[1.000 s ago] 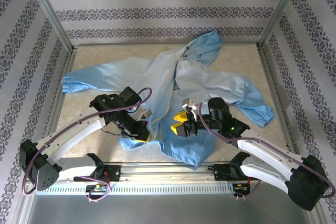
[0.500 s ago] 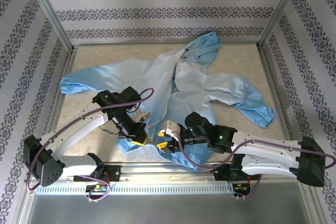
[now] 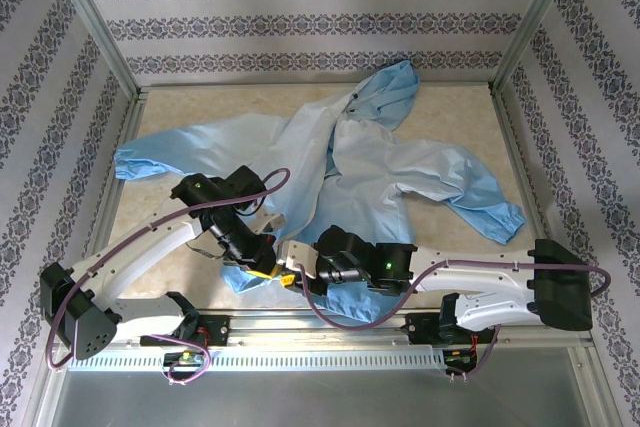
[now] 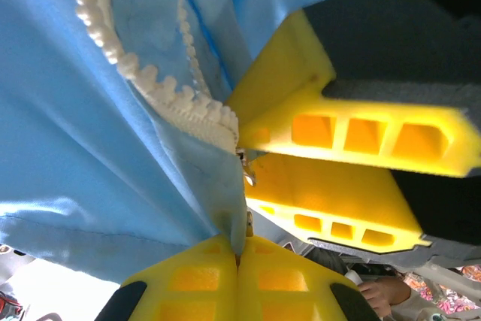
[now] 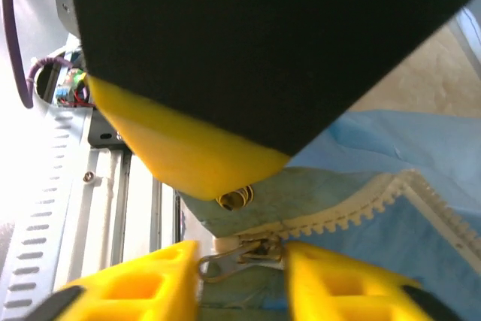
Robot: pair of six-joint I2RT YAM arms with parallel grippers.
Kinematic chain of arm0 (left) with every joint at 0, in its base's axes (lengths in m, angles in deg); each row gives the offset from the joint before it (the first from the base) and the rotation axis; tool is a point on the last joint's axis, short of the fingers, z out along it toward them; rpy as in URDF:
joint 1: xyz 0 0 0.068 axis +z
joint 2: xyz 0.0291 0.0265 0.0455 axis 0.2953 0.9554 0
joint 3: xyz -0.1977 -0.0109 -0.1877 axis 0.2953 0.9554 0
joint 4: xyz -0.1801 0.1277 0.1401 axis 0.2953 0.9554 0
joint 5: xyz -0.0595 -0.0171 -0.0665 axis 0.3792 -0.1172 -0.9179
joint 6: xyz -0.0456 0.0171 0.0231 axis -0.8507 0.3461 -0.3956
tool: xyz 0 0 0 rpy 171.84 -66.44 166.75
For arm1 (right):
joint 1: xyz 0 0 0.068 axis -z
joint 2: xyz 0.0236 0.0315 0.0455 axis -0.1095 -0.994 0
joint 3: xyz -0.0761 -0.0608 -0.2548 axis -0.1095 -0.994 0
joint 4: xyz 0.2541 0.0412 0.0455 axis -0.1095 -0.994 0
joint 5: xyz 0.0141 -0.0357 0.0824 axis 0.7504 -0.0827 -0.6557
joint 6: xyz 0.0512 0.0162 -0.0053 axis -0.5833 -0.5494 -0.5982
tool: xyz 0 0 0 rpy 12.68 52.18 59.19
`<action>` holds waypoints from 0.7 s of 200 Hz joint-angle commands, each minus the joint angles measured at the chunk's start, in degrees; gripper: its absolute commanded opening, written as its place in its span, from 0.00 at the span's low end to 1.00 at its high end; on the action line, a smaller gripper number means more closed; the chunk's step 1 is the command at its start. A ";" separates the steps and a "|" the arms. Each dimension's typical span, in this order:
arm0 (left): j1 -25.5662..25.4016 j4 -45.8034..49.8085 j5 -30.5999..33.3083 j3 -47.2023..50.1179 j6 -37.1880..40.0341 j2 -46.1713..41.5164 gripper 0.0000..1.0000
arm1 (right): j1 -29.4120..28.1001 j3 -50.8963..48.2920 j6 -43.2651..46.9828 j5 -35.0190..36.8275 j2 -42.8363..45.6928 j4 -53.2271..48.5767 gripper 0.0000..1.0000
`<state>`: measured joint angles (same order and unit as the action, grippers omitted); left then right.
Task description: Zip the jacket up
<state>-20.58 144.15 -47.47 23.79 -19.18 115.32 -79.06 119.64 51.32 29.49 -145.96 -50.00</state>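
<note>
right gripper [image 3: 291, 275] swung left since a second ago, now tip-to-tip with left gripper [image 3: 264, 271], jaws narrower yet apart straddling the zipper pull [image 5: 239, 255]; left pinches the jacket [image 3: 370, 162] hem beside it, jacket running lengthwise away beyond both, hood [image 3: 398, 82] farthest.

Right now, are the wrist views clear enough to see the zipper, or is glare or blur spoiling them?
Left wrist: zipper teeth sharp; bottom-left corner blown out white. Right wrist: zipper pull between the right gripper's fingers reads clearly; the left gripper's finger looms close and soft above it, and the rail at left is washed out. Top external: even light, no glare on the jacket.
</note>
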 commanded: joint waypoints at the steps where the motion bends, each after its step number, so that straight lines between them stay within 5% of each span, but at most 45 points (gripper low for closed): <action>1: 0.58 3.65 -0.83 0.17 0.53 -1.38 0.00 | -0.35 0.73 -0.67 2.04 1.00 0.95 0.23; 54: 0.53 3.83 -0.57 0.18 0.76 -1.49 0.00 | 0.69 -1.43 -2.39 1.45 3.85 1.39 0.05; 140: 0.58 3.52 -0.63 0.49 0.98 -1.43 0.00 | 2.34 -2.24 -3.13 -0.93 3.96 2.09 0.00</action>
<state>-20.58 144.83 -47.43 23.81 -19.18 114.95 -77.40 118.11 49.01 29.17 -142.76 -49.43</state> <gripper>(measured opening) 0.013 0.051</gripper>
